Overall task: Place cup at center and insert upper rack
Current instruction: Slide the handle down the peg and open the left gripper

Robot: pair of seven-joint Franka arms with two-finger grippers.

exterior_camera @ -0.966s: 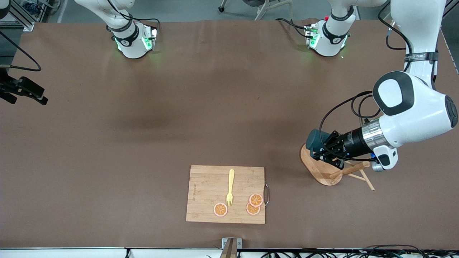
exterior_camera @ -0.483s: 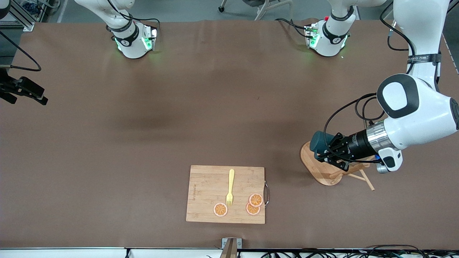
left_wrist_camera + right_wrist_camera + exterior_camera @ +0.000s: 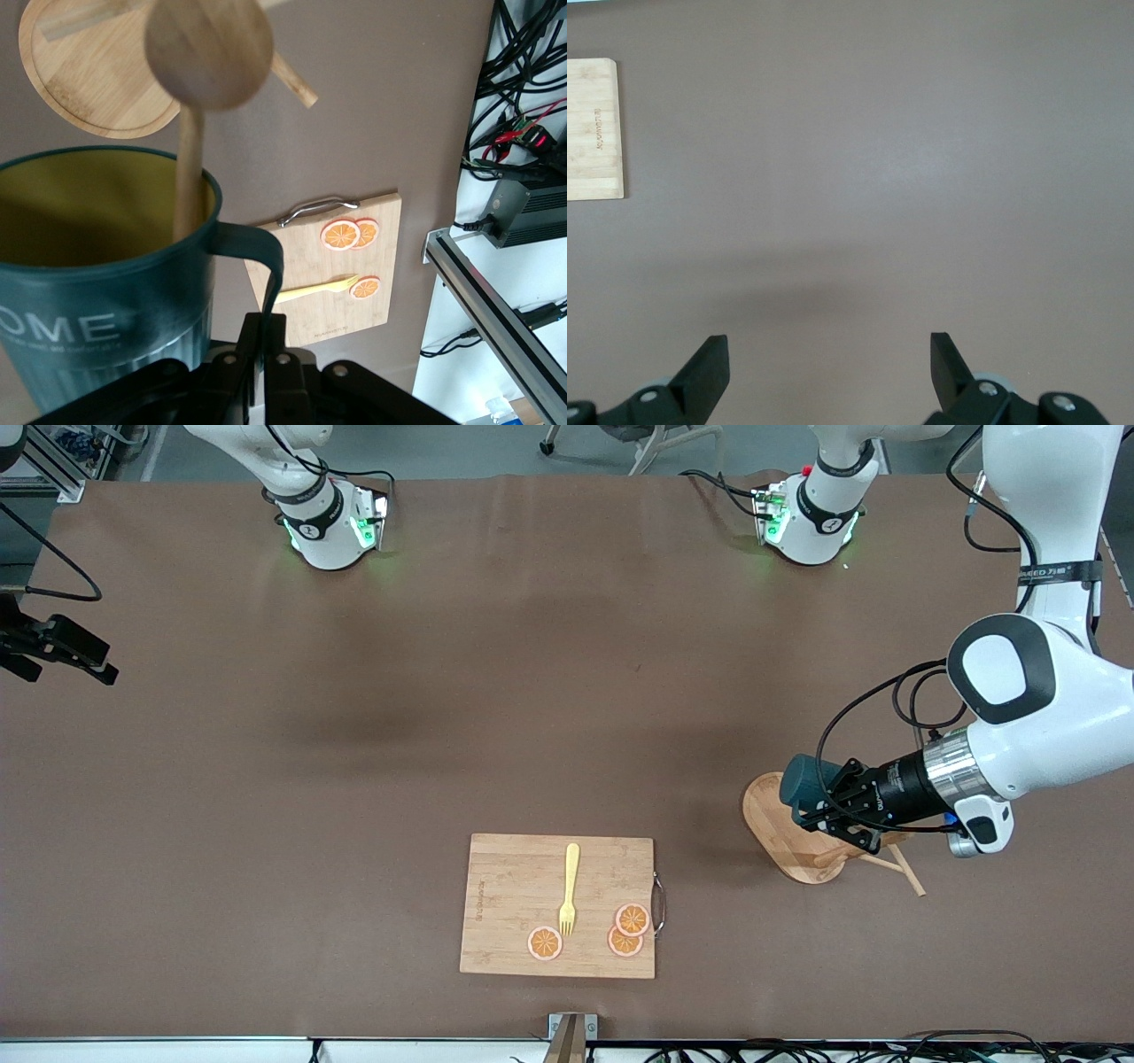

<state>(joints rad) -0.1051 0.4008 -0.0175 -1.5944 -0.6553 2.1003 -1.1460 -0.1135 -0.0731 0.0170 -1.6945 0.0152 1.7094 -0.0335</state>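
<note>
My left gripper (image 3: 819,808) is shut on the handle (image 3: 263,257) of the dark teal cup (image 3: 802,778) and holds it on its side over the mug tree's oval bamboo base (image 3: 784,841). In the left wrist view the gripper (image 3: 275,335) pinches the handle, the cup (image 3: 106,274) shows its yellow inside, and a wooden peg (image 3: 188,168) with a round knob (image 3: 208,53) reaches into its mouth. The base (image 3: 93,80) lies below. Thin pegs (image 3: 904,868) stick out toward the left arm's end. My right gripper (image 3: 826,341) is open and empty above bare table.
A rectangular bamboo cutting board (image 3: 509,903) with a metal handle lies near the front edge at the middle, carrying a yellow fork (image 3: 569,886) and three orange slices (image 3: 631,919). It also shows in the left wrist view (image 3: 306,305). Its corner (image 3: 594,128) shows in the right wrist view.
My left gripper has moved with the cup toward the left arm's end of the table, farther in over the mug tree's base. The right arm has not moved.
</note>
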